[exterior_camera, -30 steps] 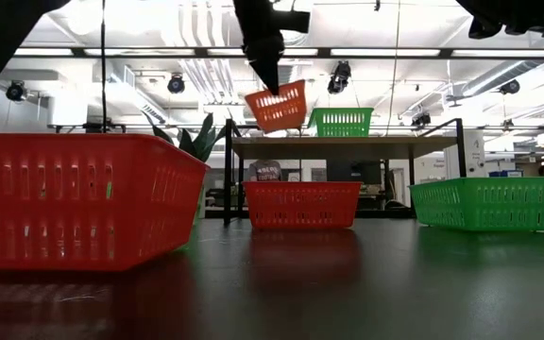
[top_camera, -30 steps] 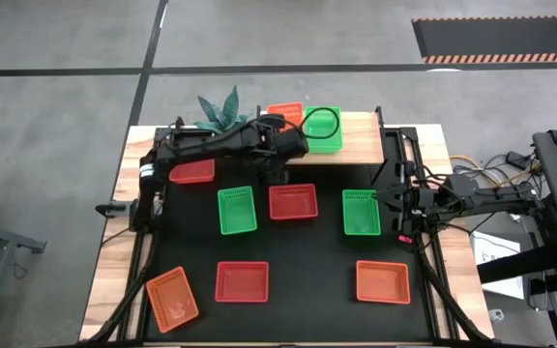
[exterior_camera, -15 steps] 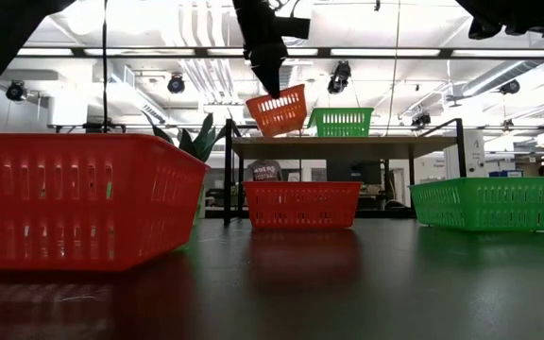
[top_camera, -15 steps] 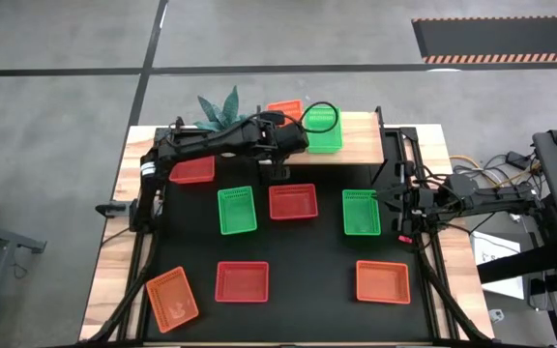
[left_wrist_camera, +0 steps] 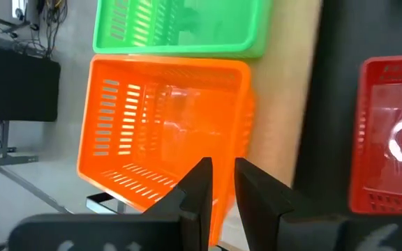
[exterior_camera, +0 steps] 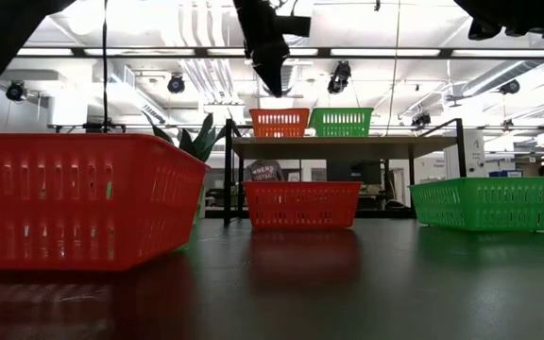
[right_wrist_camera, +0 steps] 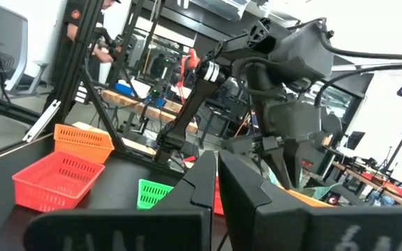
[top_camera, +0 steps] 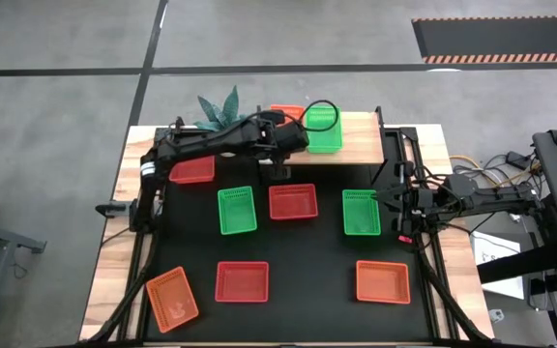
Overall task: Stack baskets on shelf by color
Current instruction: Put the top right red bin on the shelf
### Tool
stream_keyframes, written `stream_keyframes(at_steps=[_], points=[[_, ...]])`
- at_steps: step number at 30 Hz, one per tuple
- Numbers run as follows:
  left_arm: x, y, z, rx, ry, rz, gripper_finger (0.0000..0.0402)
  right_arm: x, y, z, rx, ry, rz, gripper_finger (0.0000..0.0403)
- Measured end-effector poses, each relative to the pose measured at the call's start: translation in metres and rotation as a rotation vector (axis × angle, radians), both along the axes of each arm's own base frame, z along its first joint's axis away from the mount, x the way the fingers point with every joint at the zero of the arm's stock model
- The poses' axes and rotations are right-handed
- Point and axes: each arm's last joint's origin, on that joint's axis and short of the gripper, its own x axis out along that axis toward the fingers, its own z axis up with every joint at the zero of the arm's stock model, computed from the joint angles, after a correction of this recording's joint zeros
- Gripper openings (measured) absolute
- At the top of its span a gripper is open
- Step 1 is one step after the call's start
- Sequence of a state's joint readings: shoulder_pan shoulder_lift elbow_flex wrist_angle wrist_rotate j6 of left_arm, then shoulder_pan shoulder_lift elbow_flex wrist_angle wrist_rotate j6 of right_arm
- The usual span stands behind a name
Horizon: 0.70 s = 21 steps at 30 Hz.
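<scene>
1. Left gripper (top_camera: 280,118) at the shelf's (top_camera: 361,143) 9 o'clock end, above the orange basket (exterior_camera: 280,122). In the left wrist view the fingers (left_wrist_camera: 199,183) sit over that basket's near wall with a narrow gap; can't tell if they pinch it.
2. Orange basket sits level on the shelf top, touching the green basket (exterior_camera: 341,121) at its 3 o'clock.
3. Right gripper (top_camera: 391,198) waits at the table's 3 o'clock edge, beside a green basket on the mat (top_camera: 361,212); fingers nearly together, holding nothing.
4. Other baskets lie spread on the black mat (top_camera: 307,251), below the shelf.
</scene>
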State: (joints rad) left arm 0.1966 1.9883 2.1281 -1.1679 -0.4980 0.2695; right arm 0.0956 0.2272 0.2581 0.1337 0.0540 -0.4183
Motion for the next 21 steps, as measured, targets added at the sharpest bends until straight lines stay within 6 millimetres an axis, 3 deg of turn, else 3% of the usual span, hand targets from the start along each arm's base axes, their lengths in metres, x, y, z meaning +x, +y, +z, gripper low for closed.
stream_keyframes(at_steps=[9,12,15,21], points=[[-0.023,-0.025,0.021,-0.013,0.034,-0.048,0.0046,0.000,0.000,0.000,0.006,0.003,0.002,0.0011],[-0.029,-0.038,0.032,-0.085,-0.040,-0.062,0.0046,0.000,0.000,0.000,0.005,0.003,0.002,0.0011],[-0.032,-0.058,0.038,-0.193,-0.100,-0.116,0.0045,0.000,0.000,0.000,0.001,0.003,0.001,0.0011],[-0.027,-0.120,0.026,-0.229,-0.133,-0.280,0.0045,0.000,0.000,0.000,0.018,0.004,0.004,0.0011]])
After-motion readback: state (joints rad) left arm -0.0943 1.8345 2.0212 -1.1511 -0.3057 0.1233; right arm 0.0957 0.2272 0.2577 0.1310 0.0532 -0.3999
